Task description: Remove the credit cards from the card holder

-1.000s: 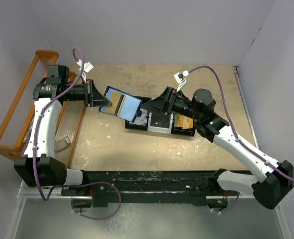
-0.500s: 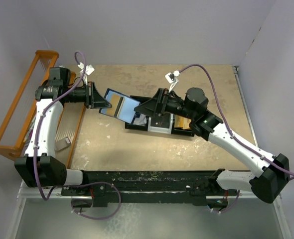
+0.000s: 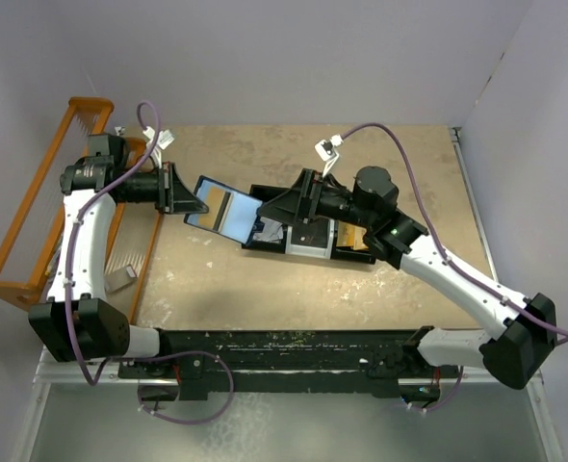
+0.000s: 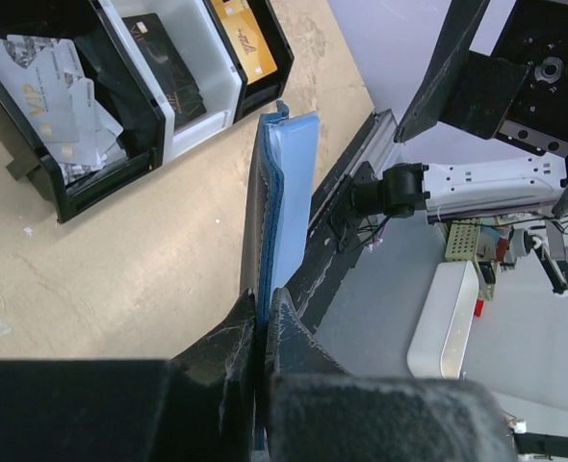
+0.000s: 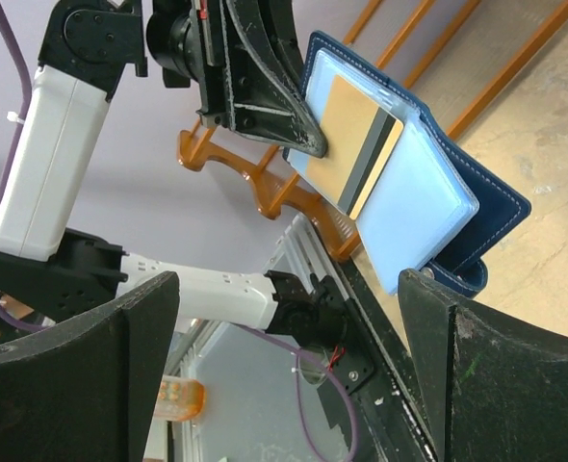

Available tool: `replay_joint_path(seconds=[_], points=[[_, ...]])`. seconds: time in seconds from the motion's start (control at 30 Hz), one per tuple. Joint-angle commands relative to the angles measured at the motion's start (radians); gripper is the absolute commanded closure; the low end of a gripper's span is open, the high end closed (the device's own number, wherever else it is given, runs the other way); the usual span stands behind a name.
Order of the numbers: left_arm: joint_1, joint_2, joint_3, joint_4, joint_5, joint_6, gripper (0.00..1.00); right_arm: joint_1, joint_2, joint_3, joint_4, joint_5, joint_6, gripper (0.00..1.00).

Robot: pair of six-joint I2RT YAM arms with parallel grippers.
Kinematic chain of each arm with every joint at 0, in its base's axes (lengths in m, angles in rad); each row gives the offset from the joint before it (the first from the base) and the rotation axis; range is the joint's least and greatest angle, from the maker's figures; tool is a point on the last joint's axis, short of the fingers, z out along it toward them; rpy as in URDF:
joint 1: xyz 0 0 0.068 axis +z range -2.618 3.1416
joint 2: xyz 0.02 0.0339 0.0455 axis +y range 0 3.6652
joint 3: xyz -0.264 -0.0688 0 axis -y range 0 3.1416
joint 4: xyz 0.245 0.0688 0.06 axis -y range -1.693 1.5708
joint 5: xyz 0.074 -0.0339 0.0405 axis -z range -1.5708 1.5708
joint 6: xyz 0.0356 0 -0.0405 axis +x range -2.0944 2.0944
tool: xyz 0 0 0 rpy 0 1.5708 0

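My left gripper [image 4: 265, 313] is pinched tight on one edge of the card holder [image 4: 286, 192] and holds it unfolded above the table [image 3: 217, 279]. My right gripper [image 5: 289, 356] faces the pale inner side, jaws wide apart, gripping nothing. A tan card [image 5: 351, 144] sits inside the holder. The black tray [image 4: 91, 192] lies beyond.

One card holder [image 5: 409, 202], with one tan card [image 5: 356, 144] showing in it. One black tray [image 4: 34, 178] with three compartments: one holds a heap of pale cards [image 4: 48, 96], at least three, the exact number hard to tell; one holds one black card [image 4: 164, 72]; one holds at least two gold cards [image 4: 241, 34]. One orange rack [image 3: 90, 114]. One grey block [image 3: 120, 279]. Two arms: left arm [image 3: 82, 241], right arm [image 3: 457, 279].
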State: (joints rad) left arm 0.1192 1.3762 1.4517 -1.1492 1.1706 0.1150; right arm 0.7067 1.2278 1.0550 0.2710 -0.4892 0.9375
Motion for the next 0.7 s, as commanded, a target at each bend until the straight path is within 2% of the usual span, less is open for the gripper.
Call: replay_joint_path(seconds=[0.0, 0.17, 0.67], points=[[0.017, -0.029, 0.016, -0.037, 0.038, 0.040, 1.00, 0.013, 0.019, 0.078, -0.018, 0.005, -0.009, 0.04], [0.025, -0.031, 0.010, -0.045, -0.002, 0.033, 1.00, 0.020, 0.036, 0.099, -0.041, 0.015, -0.026, 0.08], [0.121, -0.006, 0.036, -0.227, 0.101, 0.193, 1.00, 0.111, 0.101, 0.145, 0.013, 0.023, 0.024, 0.14]])
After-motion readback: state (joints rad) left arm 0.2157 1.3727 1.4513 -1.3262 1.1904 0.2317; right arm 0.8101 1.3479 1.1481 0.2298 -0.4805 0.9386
